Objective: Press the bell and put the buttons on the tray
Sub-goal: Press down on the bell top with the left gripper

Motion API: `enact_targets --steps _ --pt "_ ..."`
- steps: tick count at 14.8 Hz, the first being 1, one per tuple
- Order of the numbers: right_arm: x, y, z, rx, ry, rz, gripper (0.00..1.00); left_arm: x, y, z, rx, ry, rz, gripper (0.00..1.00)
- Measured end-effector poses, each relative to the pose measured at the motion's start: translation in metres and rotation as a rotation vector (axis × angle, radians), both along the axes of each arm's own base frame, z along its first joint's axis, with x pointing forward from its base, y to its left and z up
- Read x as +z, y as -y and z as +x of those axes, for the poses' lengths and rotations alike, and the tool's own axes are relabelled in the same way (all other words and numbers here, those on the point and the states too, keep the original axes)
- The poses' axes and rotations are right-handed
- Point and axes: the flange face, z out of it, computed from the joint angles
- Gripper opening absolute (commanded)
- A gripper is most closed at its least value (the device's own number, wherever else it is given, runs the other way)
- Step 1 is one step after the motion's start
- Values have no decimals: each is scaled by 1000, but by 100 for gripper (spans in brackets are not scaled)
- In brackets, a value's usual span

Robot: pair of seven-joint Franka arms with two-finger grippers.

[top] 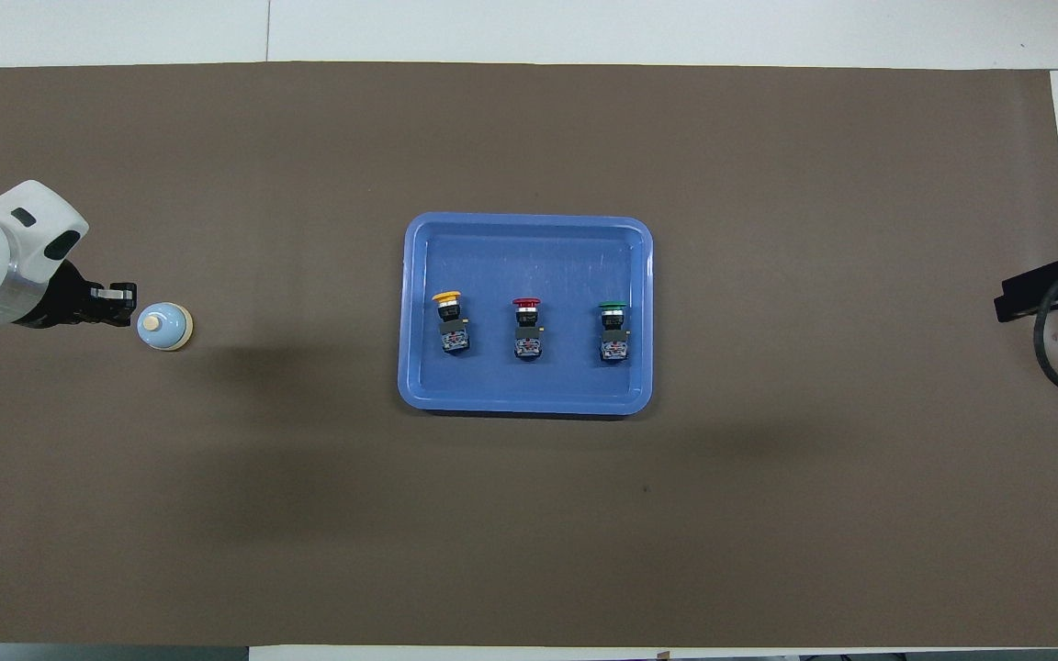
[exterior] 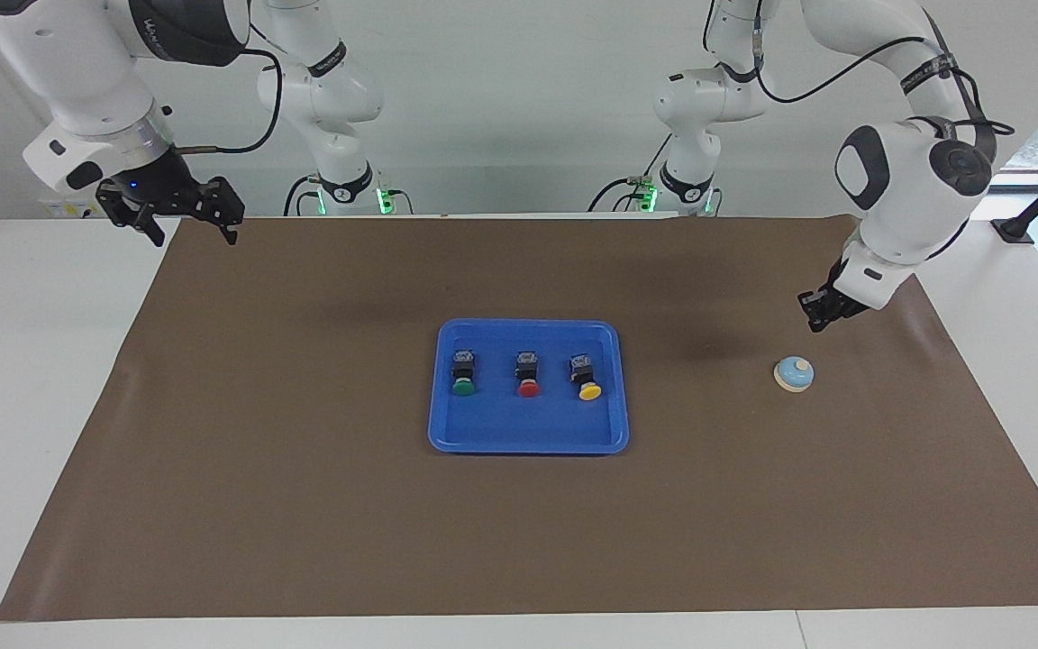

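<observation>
The light-blue bell (exterior: 794, 373) (top: 164, 327) sits on the brown mat toward the left arm's end of the table. My left gripper (exterior: 814, 322) (top: 129, 305) is shut and empty, hanging in the air just above and beside the bell without touching it. The bright-blue tray (exterior: 447, 434) (top: 529, 240) lies mid-table with three buttons in a row on it: green (exterior: 462, 373) (top: 613, 330), red (exterior: 528, 373) (top: 527, 327), yellow (exterior: 586, 376) (top: 450, 321). My right gripper (exterior: 189, 233) (top: 1007, 305) is open and empty, raised over the mat's edge at the right arm's end.
A brown mat (exterior: 303, 505) covers most of the white table (exterior: 23, 379). Cables and the arms' bases stand along the robots' edge.
</observation>
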Motion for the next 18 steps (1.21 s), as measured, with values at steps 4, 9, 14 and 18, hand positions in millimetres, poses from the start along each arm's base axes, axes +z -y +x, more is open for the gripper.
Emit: enact_targets --steps 4,9,14,18 --pt "1 6 0 -13 2 10 100 -26 -3 6 4 7 -1 0" --pt "0 4 -1 -9 -1 10 100 -39 -9 7 13 22 -1 0" --pt "0 3 -1 -8 -4 10 100 -52 -20 4 31 35 -1 0" --pt "0 3 -1 -8 -4 10 100 -69 -17 -3 24 55 -1 0"
